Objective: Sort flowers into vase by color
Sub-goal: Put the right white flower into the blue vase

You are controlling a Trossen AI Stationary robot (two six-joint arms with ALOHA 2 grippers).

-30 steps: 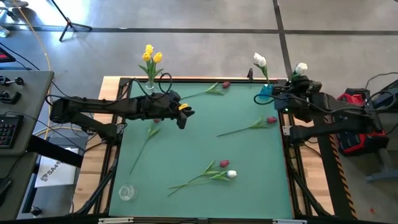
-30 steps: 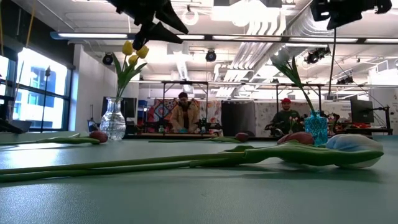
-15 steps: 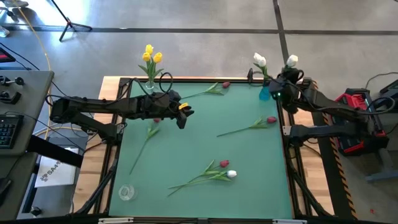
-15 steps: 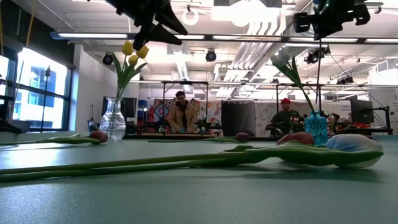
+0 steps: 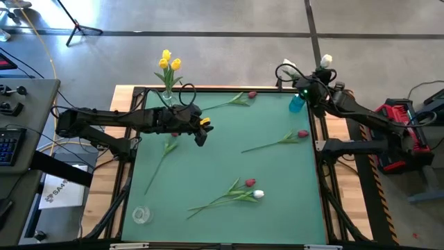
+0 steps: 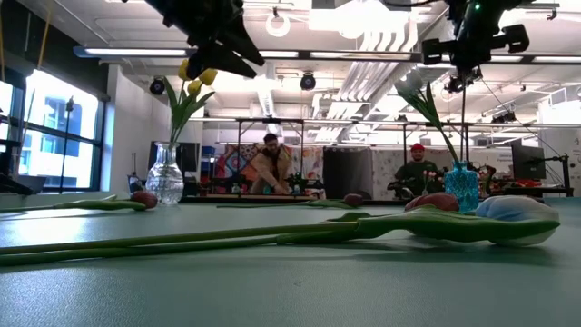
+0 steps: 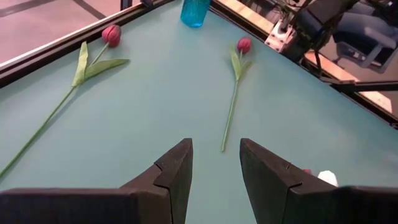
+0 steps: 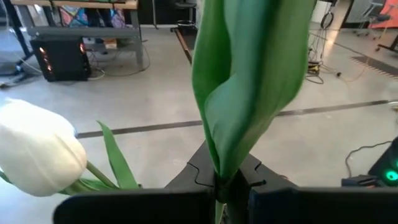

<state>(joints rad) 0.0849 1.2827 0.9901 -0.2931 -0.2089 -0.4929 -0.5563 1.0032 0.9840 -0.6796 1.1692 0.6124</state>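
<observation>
The flowers are artificial tulips with thin green stems, long leaves and small heads. Three yellow ones [image 5: 167,61] stand upright in a clear vase [image 5: 167,96] at the table's [image 5: 208,167] far edge, about 11 o'clock from its centre. A white tulip [image 5: 286,67] stands in a blue vase [image 5: 297,104] near the far right corner, at about 1 o'clock.

The right gripper [image 5: 310,87] hangs over the blue vase, its jaws closed on the stem of a second white tulip [image 5: 326,61], whose head points beyond the far edge. In the right wrist view the held leaf [image 8: 249,81] fills the upper middle of the frame and hides the stem at the jaws; the other white head [image 8: 38,149] shows beside it.

Five flowers lie flat on the mat: a dark red one [image 5: 251,94] at 12 o'clock, another [image 5: 302,134] at 3 o'clock, a third [image 5: 250,182] at 5 o'clock touching a white one [image 5: 258,194], their stems crossing, and one stem [image 5: 161,163] at 9 o'clock whose dark red head shows just under the left arm.

The left gripper [image 5: 200,132] hovers above the mat at 10 o'clock, jaws partly open and holding nothing. An empty clear cup [image 5: 141,214] stands at the near left corner, 7 o'clock.

In the low view, the nearest white head [image 6: 513,221] and its stem [image 6: 182,243] block much of the table.
</observation>
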